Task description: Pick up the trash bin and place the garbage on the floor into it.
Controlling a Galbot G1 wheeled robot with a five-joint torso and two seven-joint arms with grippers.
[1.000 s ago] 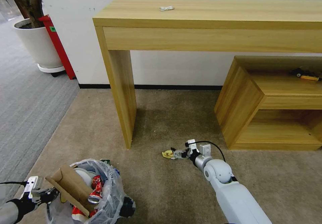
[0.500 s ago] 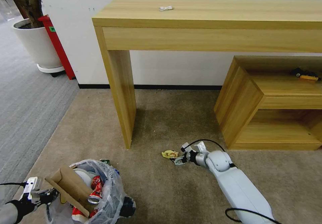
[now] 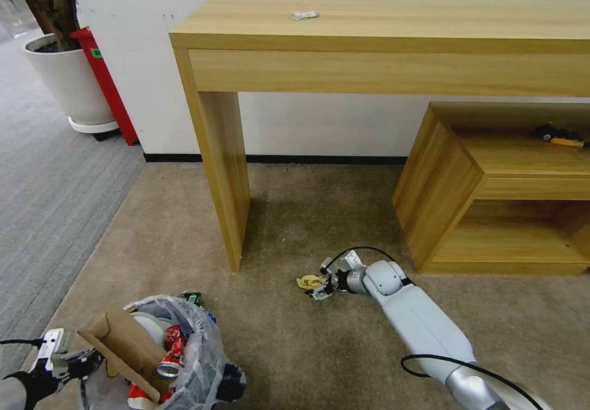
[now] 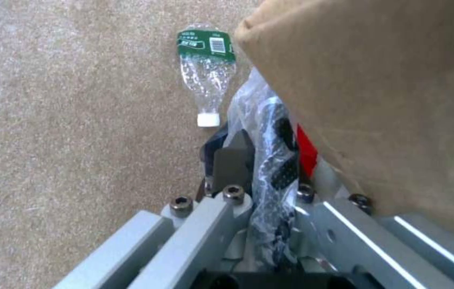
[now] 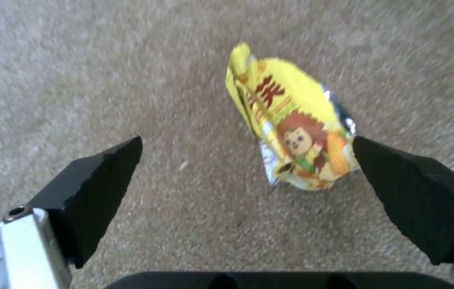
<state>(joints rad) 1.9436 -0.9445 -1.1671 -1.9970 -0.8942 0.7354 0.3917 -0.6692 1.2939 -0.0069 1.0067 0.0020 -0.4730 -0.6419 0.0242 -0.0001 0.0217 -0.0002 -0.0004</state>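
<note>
Right gripper [image 5: 246, 176] low over the beige carpet [image 3: 295, 213], jaws spread wide — one yellow snack wrapper [image 5: 291, 136] lies flat between the fingers [image 5: 96, 188], just beside one of them. In the head view it sits near the desk leg [image 3: 224, 176]. Left gripper [image 4: 259, 176] clamped on the trash bin [image 3: 190, 348] liner. One bin, loaded: one cardboard piece [image 3: 126, 345], red cans. One clear bottle [image 4: 207, 76] on the carpet beside it.
</note>
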